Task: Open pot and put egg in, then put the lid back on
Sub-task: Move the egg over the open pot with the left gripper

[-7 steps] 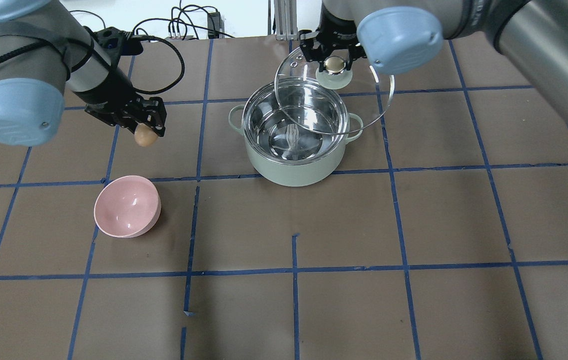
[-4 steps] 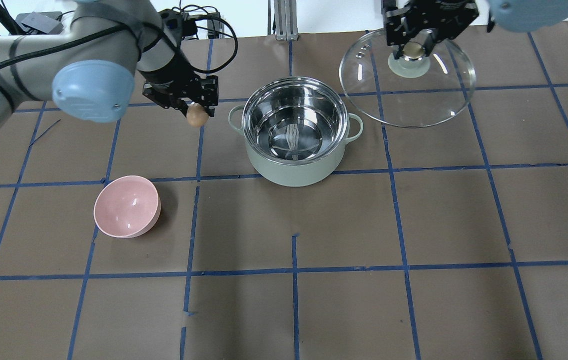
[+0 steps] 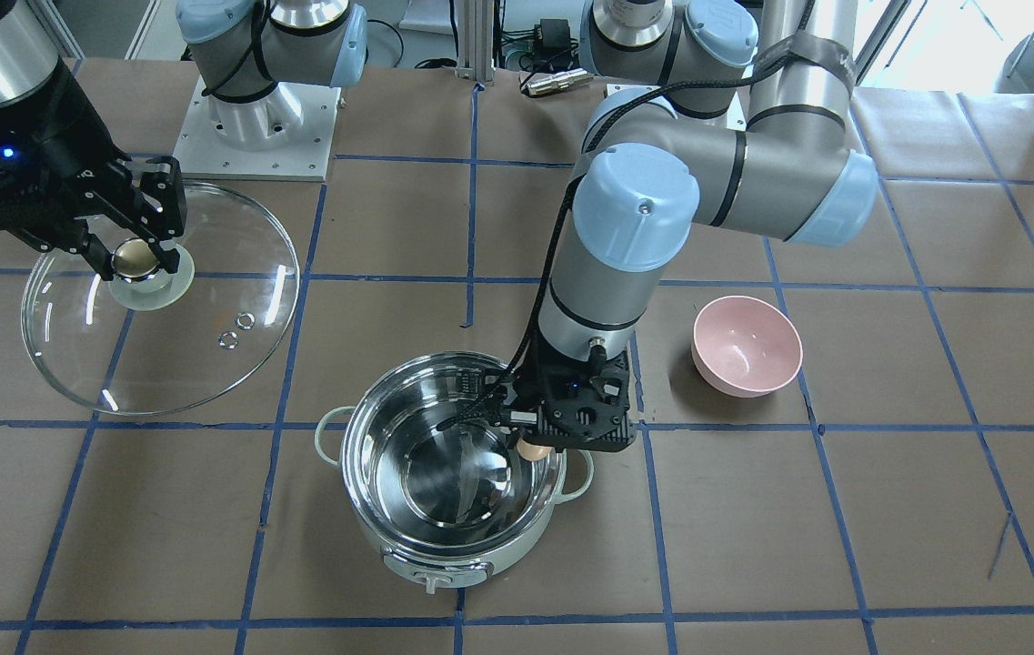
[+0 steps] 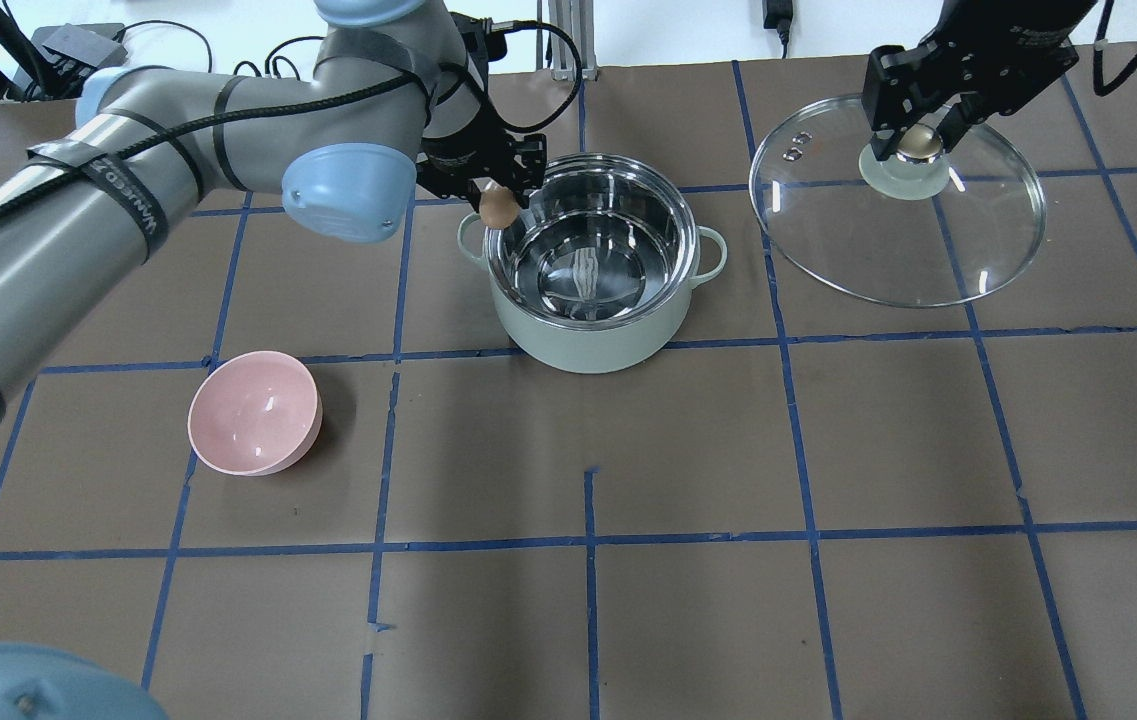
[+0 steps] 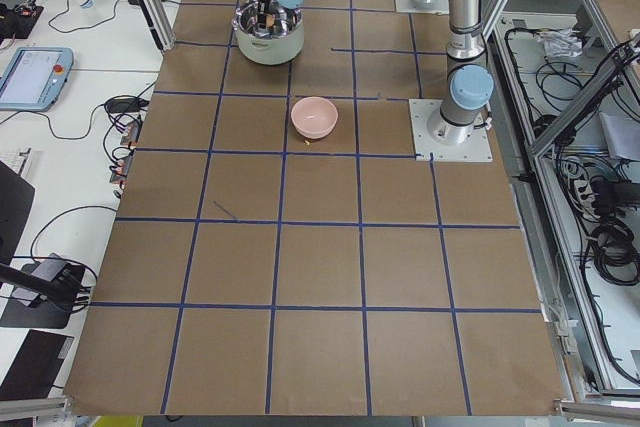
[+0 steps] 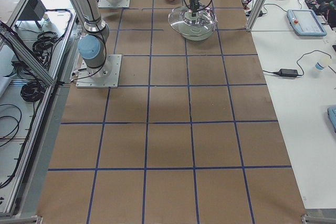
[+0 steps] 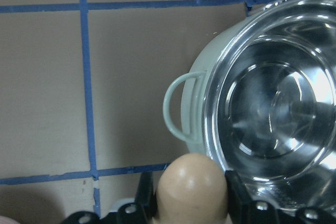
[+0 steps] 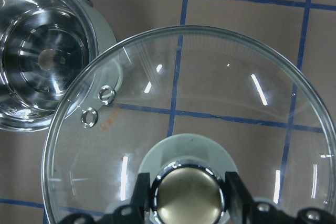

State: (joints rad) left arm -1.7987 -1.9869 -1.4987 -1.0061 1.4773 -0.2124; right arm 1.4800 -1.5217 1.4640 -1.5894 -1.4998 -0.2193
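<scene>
So here's where it stands: the left gripper (image 4: 498,196) is clamped on the egg (image 4: 499,209), which hangs right at the left rim of the pot (image 4: 588,342), above the loop handle on that side rather than over the middle. The pot sits open, mid-width and toward the far edge of the worktop (image 4: 728,450). The right gripper (image 4: 918,135) is pinched on the knob of the lid (image 4: 888,245), holding it out toward the far right corner.

Biggest worry imo is letting go here. The egg looks too close to the rim, so it could clip the steel edge or the handle and crack, or bounce outside and roll off across the worktop. Even once it's centred, dropping it from up high onto that bare steel bottom probably cracks it too, so it needs to go down low first.

Going lower has its own catch: the gripper is tight against the rim and could shove the pot sideways.

The glass lid only hangs by its knob and looks tilted, so it could seat crooked on the rim later.
</scene>
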